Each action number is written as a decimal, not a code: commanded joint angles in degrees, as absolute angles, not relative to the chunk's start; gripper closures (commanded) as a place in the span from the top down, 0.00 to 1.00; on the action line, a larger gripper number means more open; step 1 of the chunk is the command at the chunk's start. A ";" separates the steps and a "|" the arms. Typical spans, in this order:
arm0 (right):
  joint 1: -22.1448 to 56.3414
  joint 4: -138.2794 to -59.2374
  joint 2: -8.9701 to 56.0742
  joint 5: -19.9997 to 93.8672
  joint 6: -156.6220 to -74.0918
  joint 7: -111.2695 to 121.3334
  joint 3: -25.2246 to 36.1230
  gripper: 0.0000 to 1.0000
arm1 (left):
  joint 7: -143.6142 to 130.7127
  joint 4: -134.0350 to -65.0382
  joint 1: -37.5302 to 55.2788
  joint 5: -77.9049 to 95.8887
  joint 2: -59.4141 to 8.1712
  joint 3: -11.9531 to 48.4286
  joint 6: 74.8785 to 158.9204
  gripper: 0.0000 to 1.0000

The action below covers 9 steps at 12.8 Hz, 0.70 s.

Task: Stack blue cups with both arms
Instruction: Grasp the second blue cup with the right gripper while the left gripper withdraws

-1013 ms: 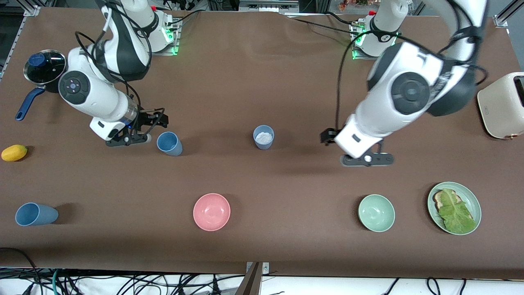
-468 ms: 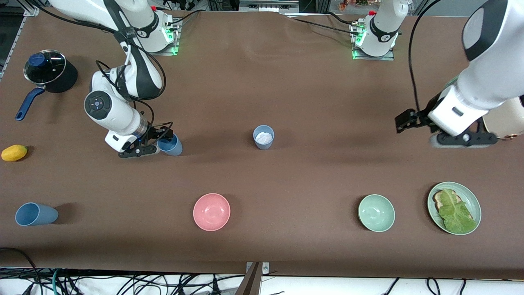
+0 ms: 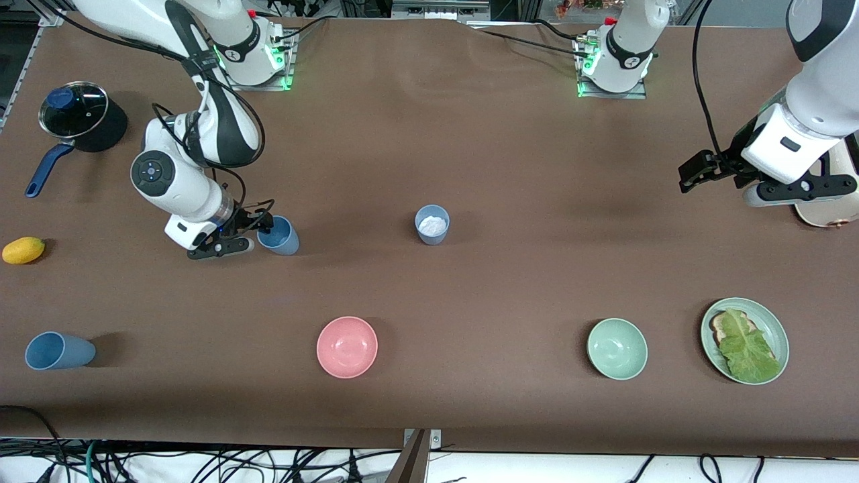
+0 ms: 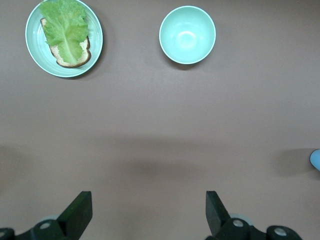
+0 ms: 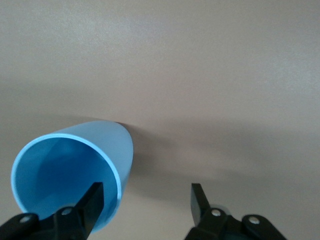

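A grey-blue cup (image 3: 282, 240) stands open side up toward the right arm's end of the table. My right gripper (image 3: 263, 227) is open at its rim. In the right wrist view one finger (image 5: 92, 200) is inside the mouth of the cup (image 5: 70, 165) and the other is outside, so my right gripper (image 5: 145, 194) straddles the wall. A mid-blue cup (image 3: 59, 351) stands near the front corner at that end. A pale blue cup (image 3: 431, 224) holding something white stands mid-table. My left gripper (image 3: 694, 174) (image 4: 147, 202) is open and empty, raised over the left arm's end.
A pink bowl (image 3: 347, 347), a pale green bowl (image 3: 617, 348) (image 4: 187, 34) and a green plate (image 3: 778, 335) (image 4: 35, 55) with bread and lettuce stand near the front edge. A lidded pot (image 3: 74, 115) and a yellow fruit (image 3: 23, 249) are at the right arm's end. A cream toaster (image 3: 832, 213) is under the left arm.
The left arm has swung from mid-table up and out toward its own end. The right gripper has come down onto the grey-blue cup's rim.
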<state>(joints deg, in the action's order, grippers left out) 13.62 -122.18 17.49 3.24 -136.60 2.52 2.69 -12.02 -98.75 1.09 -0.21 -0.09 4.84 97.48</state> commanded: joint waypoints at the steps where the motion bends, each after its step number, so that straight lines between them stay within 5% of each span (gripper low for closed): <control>1: 13.54 -122.78 17.58 3.25 -137.98 2.11 2.37 0.48 | -11.78 -98.79 1.32 -0.88 0.35 5.19 97.38 1.00; 7: 13.89 -122.52 17.84 3.95 -138.25 1.93 2.20 0.00 | -11.34 -98.79 1.14 -0.88 0.35 5.19 97.21 1.00; 9: 13.97 -120.95 17.84 3.96 -137.38 1.67 2.11 0.00 | -11.34 -98.79 1.14 -0.88 0.44 5.19 96.51 1.00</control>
<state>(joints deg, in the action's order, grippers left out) 13.85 -121.81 17.72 3.97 -137.47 2.29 2.12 -12.02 -98.75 1.14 -0.21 -0.09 5.10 97.41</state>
